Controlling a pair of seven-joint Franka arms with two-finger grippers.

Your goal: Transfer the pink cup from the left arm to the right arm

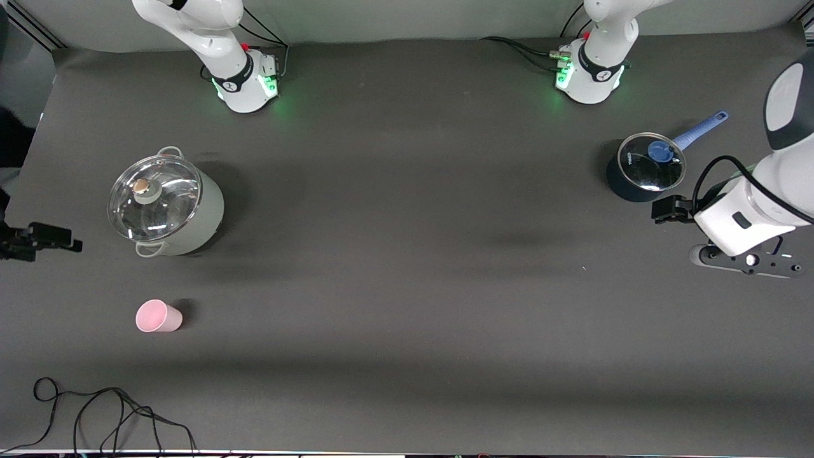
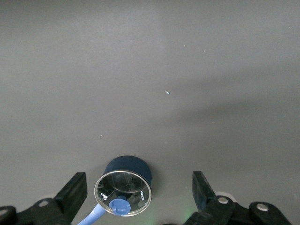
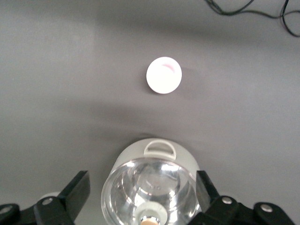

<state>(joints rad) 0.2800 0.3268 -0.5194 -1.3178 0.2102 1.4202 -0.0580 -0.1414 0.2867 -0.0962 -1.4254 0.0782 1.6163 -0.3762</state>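
Observation:
The pink cup (image 1: pixel 159 316) stands upright on the table toward the right arm's end, nearer the front camera than the grey pot. It also shows in the right wrist view (image 3: pixel 163 75). Nothing holds it. My right gripper (image 3: pixel 143 185) is open and empty, high over the grey pot; in the front view only a black part of that hand (image 1: pixel 38 238) shows at the edge. My left gripper (image 1: pixel 745 262) is open and empty, high over the left arm's end of the table near the blue saucepan, as its wrist view (image 2: pixel 139 187) shows. The cup is out of the left wrist view.
A grey pot with a glass lid (image 1: pixel 165 207) stands at the right arm's end and shows in the right wrist view (image 3: pixel 152 187). A dark blue saucepan with a glass lid and blue handle (image 1: pixel 645 166) stands at the left arm's end. A black cable (image 1: pixel 108 413) lies near the front edge.

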